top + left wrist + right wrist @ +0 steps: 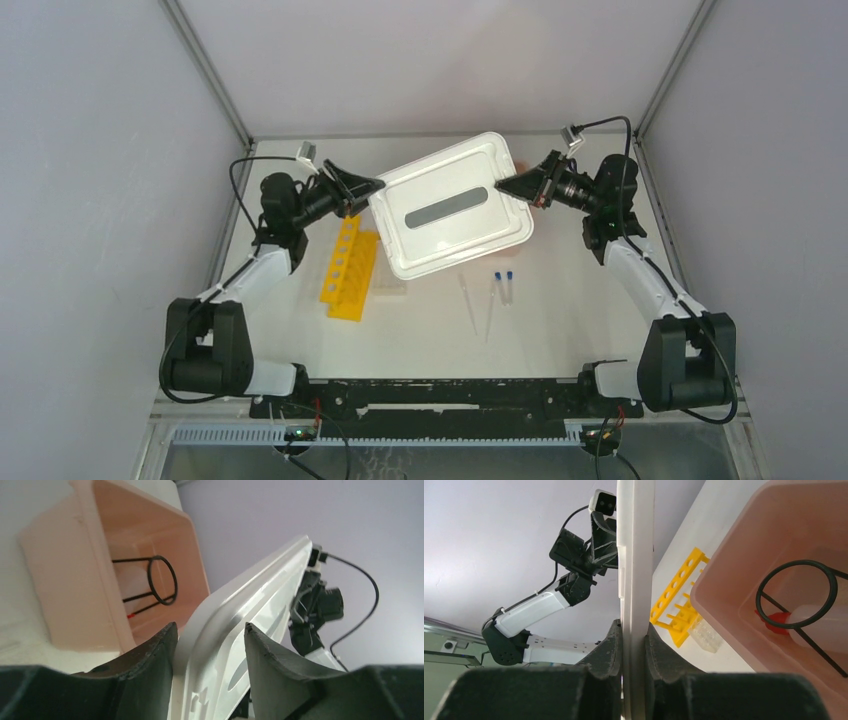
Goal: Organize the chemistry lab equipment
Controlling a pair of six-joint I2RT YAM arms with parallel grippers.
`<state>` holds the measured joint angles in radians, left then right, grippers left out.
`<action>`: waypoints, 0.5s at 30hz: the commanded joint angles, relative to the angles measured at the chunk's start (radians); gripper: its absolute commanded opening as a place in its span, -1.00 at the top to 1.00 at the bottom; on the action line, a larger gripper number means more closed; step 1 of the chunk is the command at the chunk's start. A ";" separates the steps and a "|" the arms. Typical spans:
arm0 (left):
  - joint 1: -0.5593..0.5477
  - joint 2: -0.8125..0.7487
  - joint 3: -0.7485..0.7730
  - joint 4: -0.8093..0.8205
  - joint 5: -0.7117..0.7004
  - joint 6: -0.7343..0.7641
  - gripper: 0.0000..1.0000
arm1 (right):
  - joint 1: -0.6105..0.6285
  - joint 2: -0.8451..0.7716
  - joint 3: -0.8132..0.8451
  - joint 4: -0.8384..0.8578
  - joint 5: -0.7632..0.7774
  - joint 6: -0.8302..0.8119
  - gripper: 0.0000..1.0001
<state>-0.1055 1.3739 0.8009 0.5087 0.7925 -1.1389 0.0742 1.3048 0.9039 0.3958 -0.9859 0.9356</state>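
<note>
Over pink tub (744,575) | right jaws clamp white lid (450,242) (grey slot (447,207) up) | left jaws parted around opposite rim

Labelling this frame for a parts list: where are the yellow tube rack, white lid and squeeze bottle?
yellow tube rack (348,268), top external view, middle of its holed top.
white lid (440,240), top external view, flat face toward its near edge.
squeeze bottle (824,635), right wrist view, translucent body.
</note>
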 commanded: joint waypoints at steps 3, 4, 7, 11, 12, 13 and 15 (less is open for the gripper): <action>0.037 -0.071 0.057 0.016 -0.146 -0.010 -0.18 | -0.009 0.005 0.010 0.087 0.047 0.027 1.00; 0.038 -0.075 0.057 0.023 -0.156 -0.019 -0.19 | -0.011 0.007 0.010 0.089 0.049 0.031 1.00; 0.045 -0.089 0.053 0.032 -0.188 -0.029 -0.19 | -0.018 0.013 0.011 0.096 0.061 0.047 1.00; 0.050 -0.102 0.040 0.049 -0.204 -0.030 -0.19 | -0.029 0.031 0.011 0.118 0.087 0.086 1.00; 0.051 -0.104 0.035 0.052 -0.207 -0.030 -0.19 | -0.031 0.038 0.012 0.125 0.095 0.099 1.00; 0.054 -0.105 0.029 0.056 -0.208 -0.030 -0.19 | -0.034 0.042 0.012 0.130 0.104 0.111 1.00; 0.059 -0.101 0.023 0.063 -0.205 -0.032 -0.18 | -0.036 0.051 0.013 0.137 0.119 0.129 1.00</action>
<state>-0.0612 1.3014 0.8009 0.5137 0.6071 -1.1622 0.0467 1.3487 0.9039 0.4397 -0.9138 0.9993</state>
